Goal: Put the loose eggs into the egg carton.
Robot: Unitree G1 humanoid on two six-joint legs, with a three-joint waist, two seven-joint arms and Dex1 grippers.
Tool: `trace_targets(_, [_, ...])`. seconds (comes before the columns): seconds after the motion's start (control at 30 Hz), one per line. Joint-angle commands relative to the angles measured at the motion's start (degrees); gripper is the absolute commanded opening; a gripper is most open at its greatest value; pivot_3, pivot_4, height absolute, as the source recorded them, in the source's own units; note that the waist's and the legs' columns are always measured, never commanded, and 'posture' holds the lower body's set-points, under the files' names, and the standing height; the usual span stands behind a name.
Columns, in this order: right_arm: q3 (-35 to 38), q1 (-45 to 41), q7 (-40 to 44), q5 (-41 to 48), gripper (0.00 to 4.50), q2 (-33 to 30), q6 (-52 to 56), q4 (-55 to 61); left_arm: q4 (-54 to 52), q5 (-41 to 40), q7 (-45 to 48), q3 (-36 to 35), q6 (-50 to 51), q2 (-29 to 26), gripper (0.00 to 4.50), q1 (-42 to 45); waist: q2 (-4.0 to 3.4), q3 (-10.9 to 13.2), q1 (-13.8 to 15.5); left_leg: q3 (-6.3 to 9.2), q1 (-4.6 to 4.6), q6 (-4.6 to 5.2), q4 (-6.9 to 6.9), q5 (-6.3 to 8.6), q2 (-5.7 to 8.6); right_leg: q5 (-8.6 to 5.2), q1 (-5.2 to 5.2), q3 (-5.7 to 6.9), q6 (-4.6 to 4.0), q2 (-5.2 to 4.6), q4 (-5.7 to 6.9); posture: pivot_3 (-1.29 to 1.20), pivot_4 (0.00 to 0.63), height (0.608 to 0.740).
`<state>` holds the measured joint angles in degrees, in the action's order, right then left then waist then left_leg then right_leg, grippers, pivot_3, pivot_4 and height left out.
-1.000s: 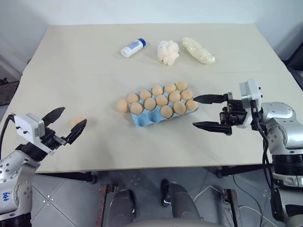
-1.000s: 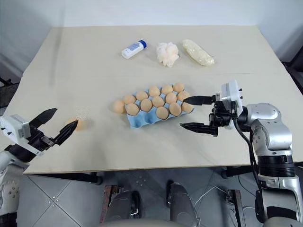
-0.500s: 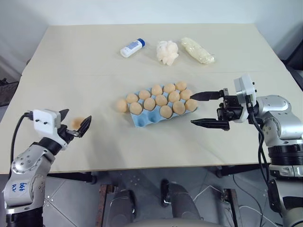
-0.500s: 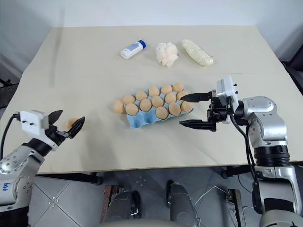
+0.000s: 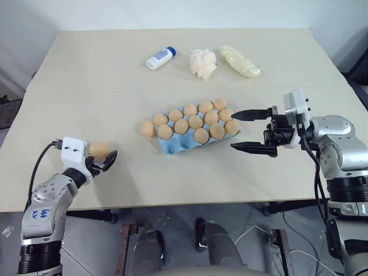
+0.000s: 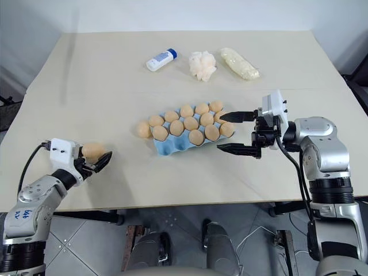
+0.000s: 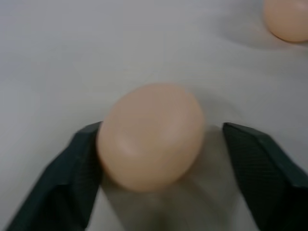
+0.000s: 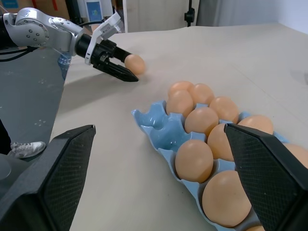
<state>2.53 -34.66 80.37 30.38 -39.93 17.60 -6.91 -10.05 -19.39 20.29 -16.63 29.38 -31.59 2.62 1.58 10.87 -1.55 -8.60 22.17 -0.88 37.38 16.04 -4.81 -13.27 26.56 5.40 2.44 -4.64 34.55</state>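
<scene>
- Left hand (image 6: 92, 160): positioned low over the near left part of the tabletop (image 5: 86, 80), pointing forward. Its two black fingers stand partly apart, one on each side of a loose egg (image 7: 150, 136). In the left wrist view one finger (image 7: 77, 168) touches the egg's side; the other finger stands a little clear of it. The egg rests on the tabletop and is not lifted.
- Right hand (image 5: 252, 131): held above the tabletop, just beside the right end of the egg carton (image 5: 172, 146), pointing toward the robot's left. Its fingers are spread wide, one above the other, and hold nothing.
- Egg carton: light blue, lidless, lying at an angle near the middle of the tabletop. Almost all of its cups hold tan-orange eggs (image 5: 195, 122). The right wrist view shows two vacant cups (image 8: 161, 130) at the carton's left near corner.
- Second loose egg (image 5: 148, 128): lies on the tabletop, touching or just beside the left end of the carton.
- Far edge of the tabletop, well apart from the carton: a white bottle with a blue cap (image 5: 160, 58) on its side, a white fluffy lump (image 5: 203, 62), and a pale yellowish oblong bag (image 5: 240, 61), left to right.
</scene>
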Motion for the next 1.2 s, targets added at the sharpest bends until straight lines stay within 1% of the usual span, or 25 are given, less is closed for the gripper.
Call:
trace_targets(0.03, [1.8,0.0,-0.7,0.4,4.50,-1.2,-0.2,1.9,0.4,1.1,0.7,-0.3,-1.9,-0.5,2.60,1.4,0.00,0.0,0.0,0.00,0.00,0.00,0.00,0.00,0.00,0.00,0.00,0.00,0.00,0.00,0.00,0.00,0.150,0.740])
trace_targets(0.1, [1.9,0.0,-0.9,0.4,4.50,-1.3,-0.3,1.9,1.0,1.6,0.9,-0.4,-2.9,-0.5,1.99,2.0,0.00,0.0,0.0,0.00,0.00,0.00,0.02,0.00,0.00,0.00,0.00,0.00,0.00,0.00,0.03,0.00,0.150,0.740])
trace_targets(0.13, [1.9,0.1,-1.0,0.3,4.50,-1.4,-0.3,1.9,1.2,1.7,1.0,-0.4,-2.9,-0.5,1.81,2.2,0.00,0.0,0.0,0.00,0.00,0.00,0.03,0.00,0.00,0.00,0.00,0.00,0.00,0.00,0.04,0.00,0.150,0.740])
trace_targets(0.2, [1.9,0.2,-1.1,0.3,4.50,-1.5,-0.3,1.8,1.3,1.6,1.3,-0.5,-2.6,-0.6,1.70,2.5,0.00,0.0,0.0,-0.02,-0.01,0.00,0.04,0.00,0.00,0.00,0.00,-0.02,-0.01,0.00,0.04,0.00,0.150,0.740])
trace_targets(0.33, [2.0,0.4,-1.5,0.2,4.50,-1.8,-0.6,1.7,0.6,0.9,3.1,-0.6,-4.1,-0.5,1.69,3.5,0.00,0.0,0.1,-0.01,0.00,0.01,0.03,-0.01,0.00,0.00,0.00,0.00,-0.01,0.00,0.04,0.00,0.150,0.740])
trace_targets(0.4, [2.2,0.5,-1.8,0.2,4.50,-1.9,-0.6,1.8,-0.4,-0.4,4.7,-0.4,-4.5,-0.2,1.69,4.8,0.00,0.0,0.1,-0.01,0.00,0.01,0.04,-0.01,0.00,0.00,0.00,0.00,-0.01,0.00,0.04,0.00,0.150,0.740])
trace_targets(0.47, [2.4,0.8,-2.0,0.2,4.50,-1.8,-0.8,1.9,-1.4,-3.2,8.4,0.4,-5.9,0.6,1.69,7.7,0.00,0.0,0.1,-0.02,0.00,0.01,0.06,-0.01,0.01,0.00,-0.01,0.00,-0.01,-0.01,0.06,0.00,0.150,0.740])
trace_targets(0.6, [3.9,2.0,-1.6,1.9,4.50,-1.2,-2.3,2.9,-0.3,-5.4,15.8,5.3,-6.5,0.8,1.69,14.3,0.00,0.0,0.5,-0.26,0.06,0.01,0.21,-0.01,0.02,0.01,-0.05,0.09,0.00,-0.01,0.10,0.00,0.150,0.740])
trace_targets(0.77, [5.8,4.7,-1.9,3.8,4.50,-1.0,-2.6,5.2,7.2,-4.7,22.1,10.8,-9.8,3.5,1.69,23.2,0.00,0.0,0.7,-0.40,0.05,0.02,0.27,-0.02,0.02,0.01,-0.06,0.07,0.01,0.04,0.18,0.00,0.150,0.740])
trace_targets(0.9, [6.1,9.4,-0.6,3.4,4.50,-2.3,-3.3,7.4,15.1,-4.1,28.0,15.0,-13.9,7.1,1.69,29.8,0.00,0.0,0.9,-0.41,0.05,0.02,0.37,-0.02,0.01,0.01,-0.07,0.04,0.01,0.07,0.24,0.00,0.150,0.740])
trace_targets(1.03, [6.9,14.2,-2.0,3.0,4.50,-3.2,-3.2,9.4,21.7,-2.0,31.8,18.8,-16.6,9.8,1.69,33.6,0.00,0.0,1.1,-0.42,0.06,0.03,0.49,-0.01,0.02,0.02,-0.08,0.01,0.03,0.07,0.29,0.00,0.150,0.740])
trace_targets(1.2, [8.4,19.4,-4.4,2.5,4.50,-3.0,-4.1,10.0,26.5,-0.6,35.2,21.3,-18.3,12.1,1.69,36.2,0.01,0.0,1.4,-0.39,0.08,0.05,0.62,-0.02,0.02,0.02,-0.11,-0.01,0.03,0.07,0.33,0.00,0.150,0.740])
